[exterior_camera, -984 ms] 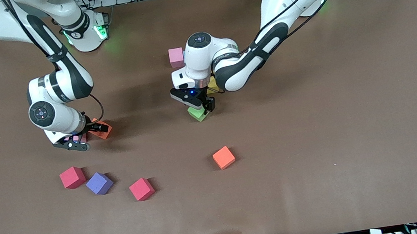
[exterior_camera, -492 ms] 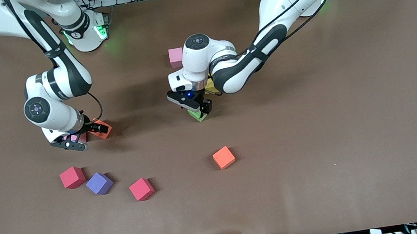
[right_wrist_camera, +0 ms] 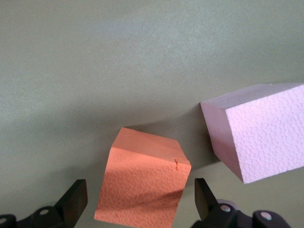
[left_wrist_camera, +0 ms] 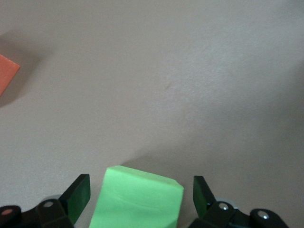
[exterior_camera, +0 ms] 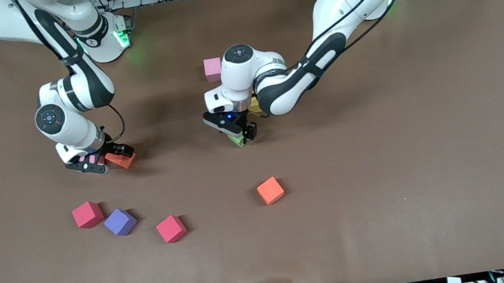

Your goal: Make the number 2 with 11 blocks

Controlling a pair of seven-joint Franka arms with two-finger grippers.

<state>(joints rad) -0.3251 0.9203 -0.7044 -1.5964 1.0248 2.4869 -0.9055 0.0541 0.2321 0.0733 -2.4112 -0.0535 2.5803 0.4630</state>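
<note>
I have the table mostly bare toward the left arm's end, so there is open room there and along the camera-side edge. The digit is barely begun: a pink block and a yellow block lie under the left arm.

Over the last second the left gripper has slid a little toward the camera. Its fingers stand apart on either side of the green block, not touching it. I judge it released or not yet gripped.

The right gripper has barely shifted; its fingers are open around an orange block, beside another pink block.

Loose, nearer the camera: a purple block, a second orange block and two red cubes.
</note>
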